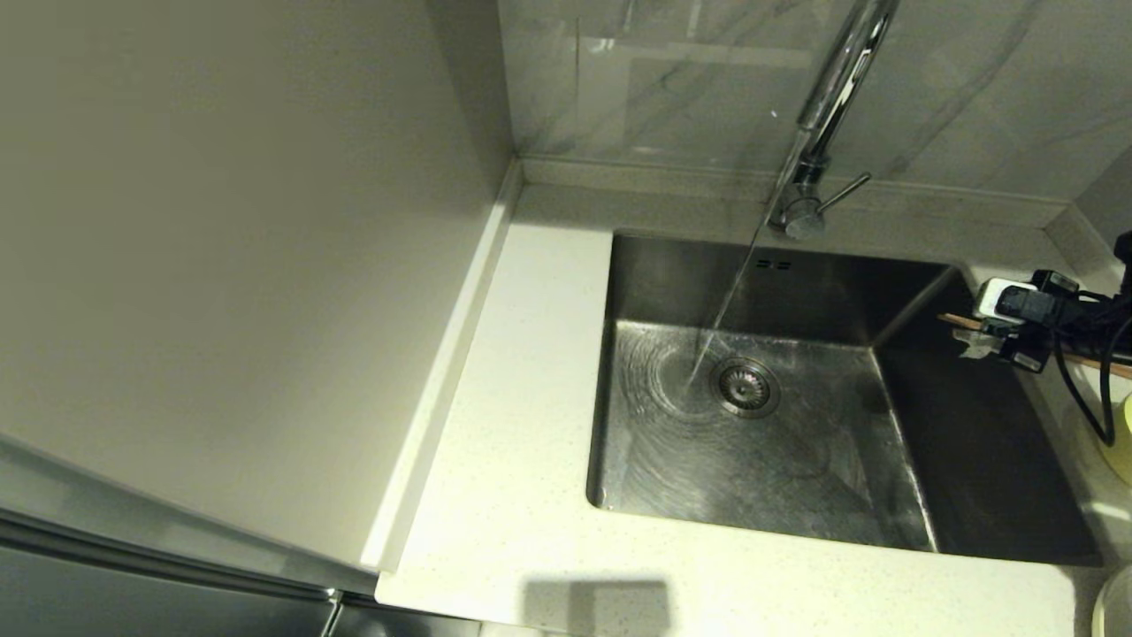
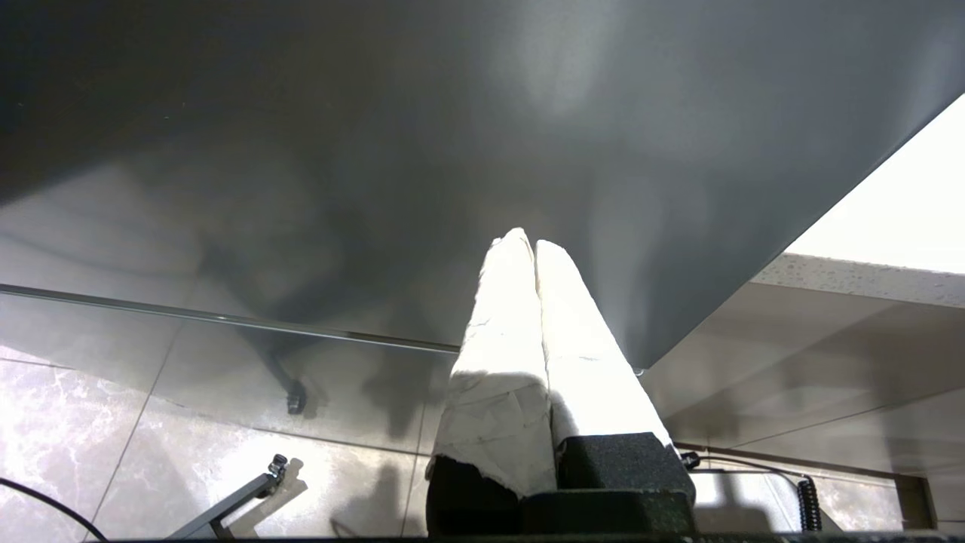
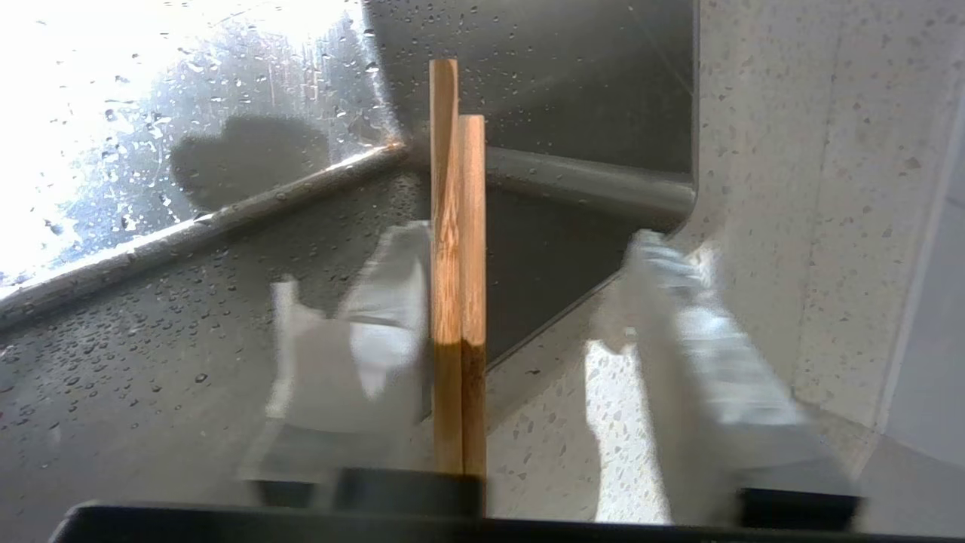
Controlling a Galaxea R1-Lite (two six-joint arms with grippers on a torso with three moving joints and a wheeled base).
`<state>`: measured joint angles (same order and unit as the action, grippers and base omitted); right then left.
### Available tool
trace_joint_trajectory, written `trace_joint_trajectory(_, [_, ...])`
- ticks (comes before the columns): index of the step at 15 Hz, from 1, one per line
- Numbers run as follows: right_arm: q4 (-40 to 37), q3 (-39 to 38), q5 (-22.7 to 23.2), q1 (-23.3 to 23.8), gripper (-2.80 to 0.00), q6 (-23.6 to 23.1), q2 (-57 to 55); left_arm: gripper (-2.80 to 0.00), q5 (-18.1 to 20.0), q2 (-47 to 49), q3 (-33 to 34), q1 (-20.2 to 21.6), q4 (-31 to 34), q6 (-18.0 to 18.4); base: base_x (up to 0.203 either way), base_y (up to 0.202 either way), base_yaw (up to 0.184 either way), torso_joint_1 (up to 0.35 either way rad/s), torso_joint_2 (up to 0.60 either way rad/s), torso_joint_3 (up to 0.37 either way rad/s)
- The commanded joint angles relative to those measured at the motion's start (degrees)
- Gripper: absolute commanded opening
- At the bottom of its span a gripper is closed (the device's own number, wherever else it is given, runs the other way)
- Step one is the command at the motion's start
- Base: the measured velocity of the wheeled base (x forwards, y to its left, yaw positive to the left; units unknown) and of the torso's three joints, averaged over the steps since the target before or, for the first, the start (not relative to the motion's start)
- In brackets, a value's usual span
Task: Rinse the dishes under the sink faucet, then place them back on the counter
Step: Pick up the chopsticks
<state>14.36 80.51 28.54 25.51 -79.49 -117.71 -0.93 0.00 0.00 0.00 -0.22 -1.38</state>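
The sink (image 1: pixel 778 425) holds only running water from the faucet (image 1: pixel 827 106), striking beside its drain. At its right rim, the right gripper (image 3: pixel 520 332), jaws parted, straddles 2 chopsticks (image 3: pixel 456 264) over the counter (image 1: pixel 495 442) edge.

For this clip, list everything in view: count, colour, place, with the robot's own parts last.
Thin brown wooden chopsticks: two, side by side between the right gripper's fingers, tips over the sink's right rim.
Tall shiny chrome faucet: one, behind the sink, water running.
Water stream: one, clear, falling beside the drain strainer.
Square brushed stainless steel sink: one, grey, set into the counter.
Round drain strainer: one, metal, sink floor.
White speckled counter: one, around the sink.
Pale yellow-green bowl: one, cut by the head view's right edge.
Grey marbled wall: behind the faucet.
Right gripper: white fingers open around the chopsticks.
Left gripper: white fingers shut, parked beside and above the counter.
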Motion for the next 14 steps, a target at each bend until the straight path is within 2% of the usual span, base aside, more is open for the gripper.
trace_joint_trajectory(1, [0.1, 0.0, 0.2, 0.1, -2.80, -0.4, 0.1, -2.80, 0.0, -0.1, 0.0, 0.0, 0.0, 0.0, 0.000, 0.000, 0.000, 0.000, 0.00, 0.000])
trace_joint_trajectory(7, [0.2, 0.0, 0.2, 0.1, -2.80, 1.4, 1.0, -2.80, 0.0, -0.1, 0.0, 0.0, 0.0, 0.0, 0.000, 0.000, 0.000, 0.000, 0.00, 0.000])
trace_joint_trajectory(11, [1.9, 0.1, 0.4, -0.1, -2.80, 4.7, 2.1, -2.80, 0.0, -0.1, 0.0, 0.0, 0.0, 0.0, 0.000, 0.000, 0.000, 0.000, 0.00, 0.000])
trace_joint_trajectory(14, [4.5, -0.9, 0.5, -2.7, -2.80, 12.6, 5.6, -2.80, 0.0, -0.1, 0.0, 0.0, 0.0, 0.0, 0.000, 0.000, 0.000, 0.000, 0.00, 0.000])
